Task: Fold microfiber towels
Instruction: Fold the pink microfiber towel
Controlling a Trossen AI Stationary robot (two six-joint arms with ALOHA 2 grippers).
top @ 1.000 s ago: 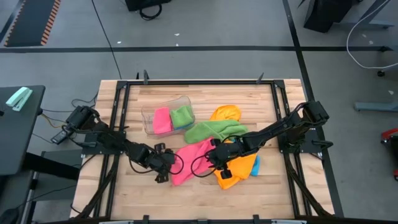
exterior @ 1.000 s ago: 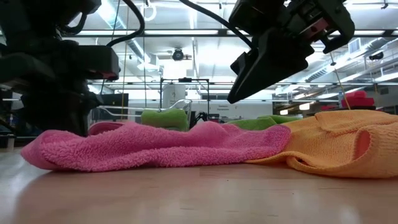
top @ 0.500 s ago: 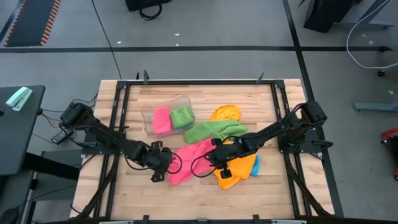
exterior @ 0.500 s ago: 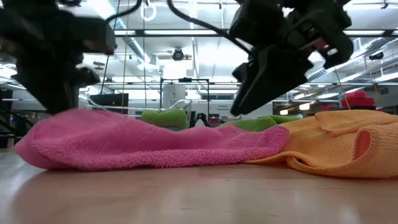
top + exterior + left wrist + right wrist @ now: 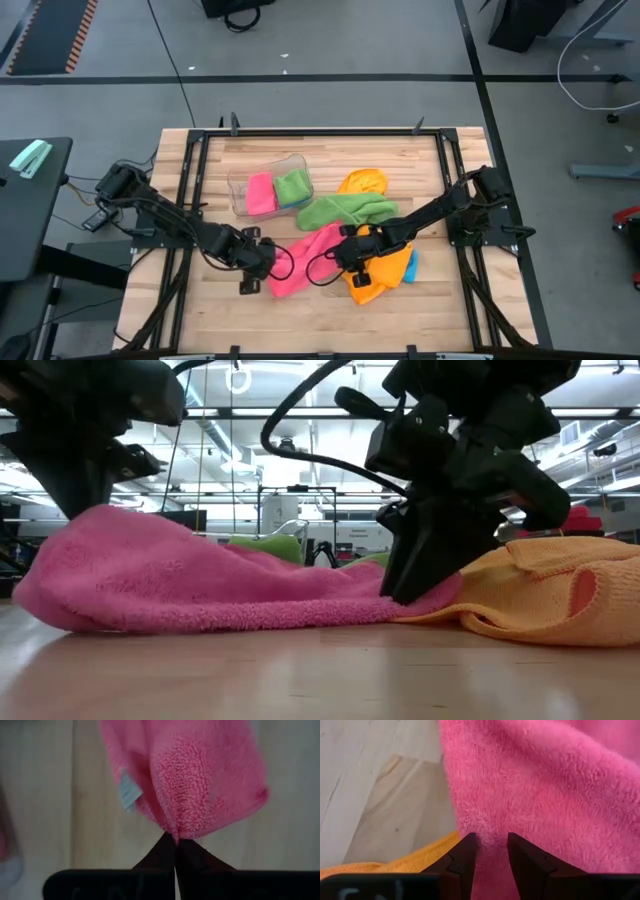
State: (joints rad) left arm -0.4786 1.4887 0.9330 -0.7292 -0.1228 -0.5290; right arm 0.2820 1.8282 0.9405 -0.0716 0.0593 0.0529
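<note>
At lower left of centre in the high view, we see the left gripper (image 5: 262, 272) pinched tight on a corner of the pink towel (image 5: 308, 254), lifting it. Right of it, the right gripper (image 5: 343, 250) presses down, fingers narrowly apart astride the towel's edge beside the orange towel (image 5: 385, 270).

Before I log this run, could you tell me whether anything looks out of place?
Unfolded green, orange and pink towels lie overlapping in a heap mid-table; that suits a folding job, so nothing else stands out.
</note>
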